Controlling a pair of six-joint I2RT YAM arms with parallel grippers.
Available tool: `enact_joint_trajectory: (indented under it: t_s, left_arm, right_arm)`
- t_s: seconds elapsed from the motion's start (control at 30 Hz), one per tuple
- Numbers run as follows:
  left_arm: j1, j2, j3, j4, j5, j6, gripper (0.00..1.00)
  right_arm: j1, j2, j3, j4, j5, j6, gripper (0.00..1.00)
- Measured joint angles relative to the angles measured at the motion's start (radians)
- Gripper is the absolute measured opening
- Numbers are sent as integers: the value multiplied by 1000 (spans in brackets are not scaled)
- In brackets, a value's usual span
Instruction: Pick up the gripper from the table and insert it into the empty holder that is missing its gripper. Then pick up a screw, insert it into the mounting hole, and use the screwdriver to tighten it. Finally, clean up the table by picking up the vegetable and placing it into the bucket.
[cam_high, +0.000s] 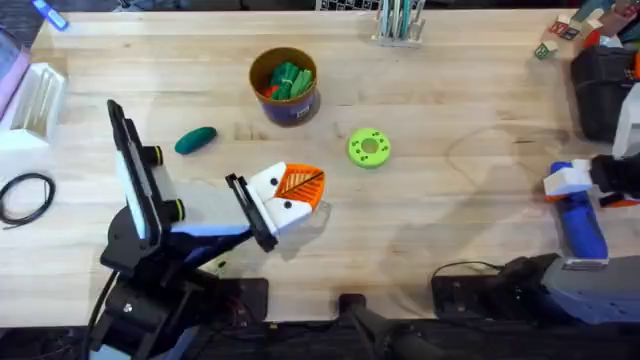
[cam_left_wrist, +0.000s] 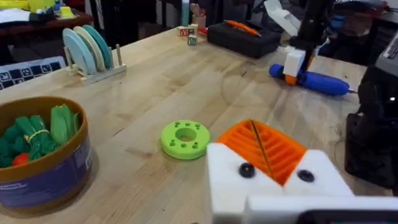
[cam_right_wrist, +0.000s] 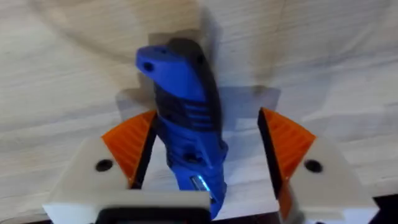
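Note:
My left gripper (cam_high: 300, 188) (cam_left_wrist: 258, 146) hovers low over the table (cam_high: 450, 100), its orange ribbed pads pressed together with nothing between them. At the right edge lies the blue screwdriver (cam_high: 585, 235) (cam_left_wrist: 317, 82) (cam_right_wrist: 183, 93). My right gripper (cam_high: 575, 190) (cam_right_wrist: 208, 143) is open and straddles it, one pad close against its body and the other apart. The dark green vegetable (cam_high: 196, 140) lies left of the bucket (cam_high: 290, 108) (cam_left_wrist: 56, 177), which holds bright green and red toy pieces. The loose gripper, the holder and the screw are out of view.
A flat green disc (cam_high: 368, 147) (cam_left_wrist: 185, 138) lies right of the bucket. A white tray (cam_high: 35, 100) (cam_left_wrist: 90, 53) and a black cable (cam_high: 25, 195) sit at the left edge. A black case (cam_high: 600, 90) (cam_left_wrist: 242, 37) stands far right, a plate rack (cam_high: 400, 25) at the back.

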Motion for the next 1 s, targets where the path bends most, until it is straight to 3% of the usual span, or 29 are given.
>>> enact_joint_trajectory:
  t_s: [0.17, 0.4, 0.57, 0.67, 1.0]
  left_arm:
    - [0, 0, 0, 0, 0, 0, 9]
    - [0, 0, 0, 0, 0, 0, 9]
    - [0, 0, 0, 0, 0, 0, 9]
    - [0, 0, 0, 0, 0, 0, 9]
    - [0, 0, 0, 0, 0, 0, 9]
  right_arm:
    - [16, 25, 0, 15, -34, -7, 888]
    - [21, 25, 0, 17, -83, -11, 520]
    - [21, 25, 0, 18, -87, -10, 171]
    - [21, 25, 0, 16, -94, 4, 35]
    - [36, -101, -3, 15, -190, 90, 21]
